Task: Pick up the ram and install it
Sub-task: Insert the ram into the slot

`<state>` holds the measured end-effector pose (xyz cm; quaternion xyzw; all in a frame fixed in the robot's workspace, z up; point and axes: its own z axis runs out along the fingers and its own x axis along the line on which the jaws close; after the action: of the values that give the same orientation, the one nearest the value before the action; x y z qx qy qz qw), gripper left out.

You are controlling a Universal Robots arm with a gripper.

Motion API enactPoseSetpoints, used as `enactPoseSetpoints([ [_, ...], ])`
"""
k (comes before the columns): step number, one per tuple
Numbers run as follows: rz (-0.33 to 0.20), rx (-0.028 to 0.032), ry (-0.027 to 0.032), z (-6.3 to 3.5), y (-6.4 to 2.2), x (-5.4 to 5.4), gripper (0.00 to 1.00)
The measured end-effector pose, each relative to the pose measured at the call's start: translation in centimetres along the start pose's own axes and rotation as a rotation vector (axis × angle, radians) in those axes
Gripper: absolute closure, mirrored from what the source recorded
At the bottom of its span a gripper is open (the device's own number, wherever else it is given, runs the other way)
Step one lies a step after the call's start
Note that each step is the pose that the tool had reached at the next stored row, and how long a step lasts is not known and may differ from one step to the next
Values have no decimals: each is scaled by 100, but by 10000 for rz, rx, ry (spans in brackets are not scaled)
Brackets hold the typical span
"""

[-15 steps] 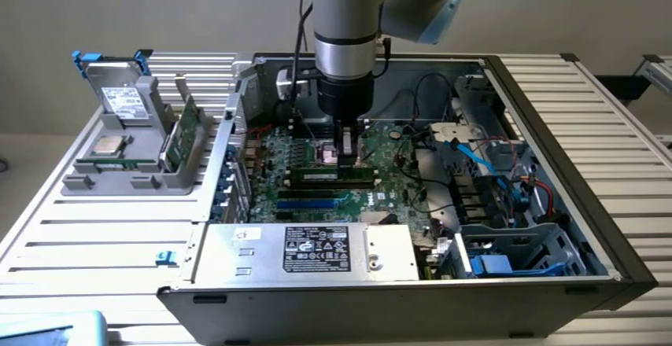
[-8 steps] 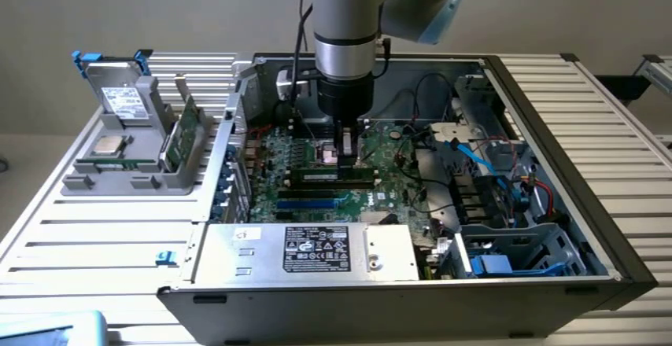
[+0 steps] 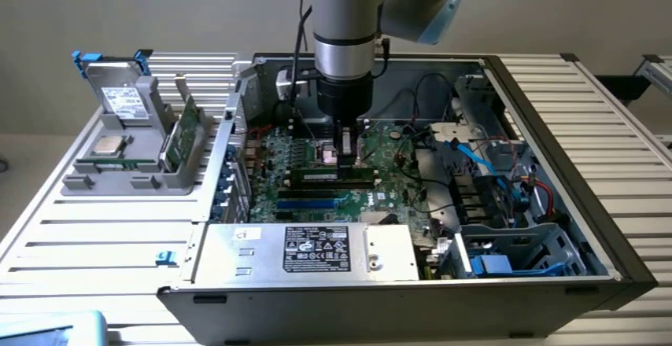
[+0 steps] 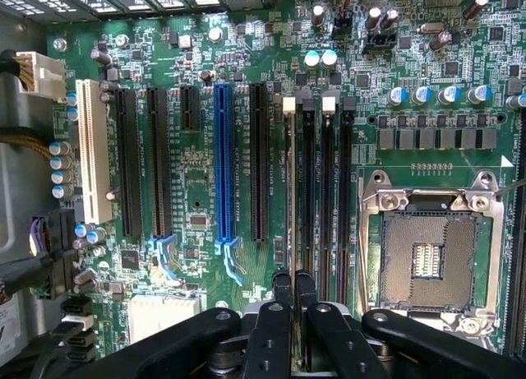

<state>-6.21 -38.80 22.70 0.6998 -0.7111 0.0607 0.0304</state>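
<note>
Exterior view: gripper [image 3: 345, 157] is down in the case [image 3: 588, 228] by the CPU socket [image 3: 327, 155]. The ram [image 3: 334, 175] lies beside the socket, long axis across. The power supply [image 3: 304, 252] is well off.

Wrist view: gripper [image 4: 292, 280] is nearly closed, pinching the ram [image 4: 291, 190], which stands on edge beside the CPU socket [image 4: 427, 256], apparently in its slot and flanked by empty black slots [image 4: 327, 198].

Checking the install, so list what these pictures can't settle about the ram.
- Long thin green circuit-board ram stick, seating depth: exterior view, too small, and the black gripper stands over its middle.
- Its near end and latch: wrist view, hidden by the shut fingers.
- Its label and chips: wrist view, seen edge-on.
- Finger contact with the ram: hidden in both views.
</note>
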Motion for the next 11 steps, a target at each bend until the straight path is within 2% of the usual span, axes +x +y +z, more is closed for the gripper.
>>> enactPoseSetpoints([
  [11,12,46,13,21,5,-3,87],
])
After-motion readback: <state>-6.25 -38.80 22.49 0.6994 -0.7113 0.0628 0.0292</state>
